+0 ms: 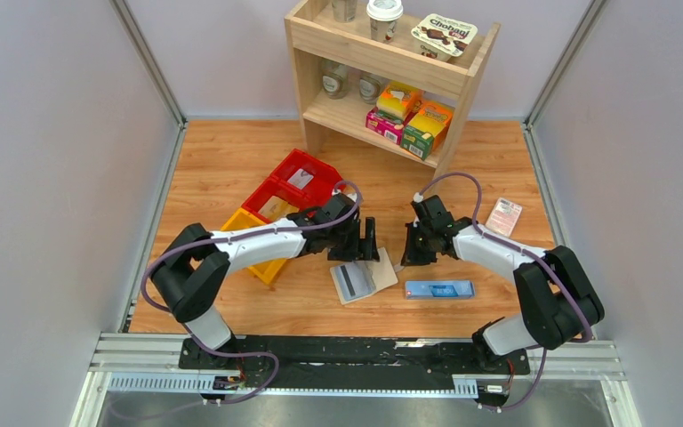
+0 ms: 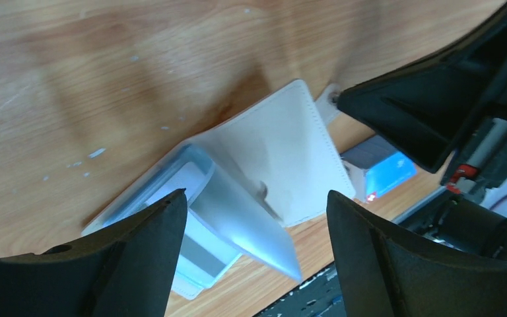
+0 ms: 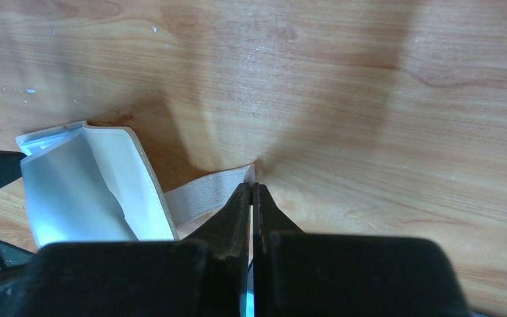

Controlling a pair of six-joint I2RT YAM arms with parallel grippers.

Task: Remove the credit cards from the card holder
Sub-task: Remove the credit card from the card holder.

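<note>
Right wrist view: your right gripper (image 3: pixel 251 187) pinches only the end of the strap (image 3: pixel 201 196) on the card holder (image 3: pixel 142 185) at centre frame, so it may slip when your spread left gripper (image 2: pixel 256 197) pulls the cards (image 2: pixel 201 254).

Both arms reach inward, left fingers (image 2: pixel 142 241) spread wide, right fingers (image 3: pixel 232 212) pressed together.

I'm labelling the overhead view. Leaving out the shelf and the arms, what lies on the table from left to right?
yellow bin → card holder → blue box → pink-white packet
</note>
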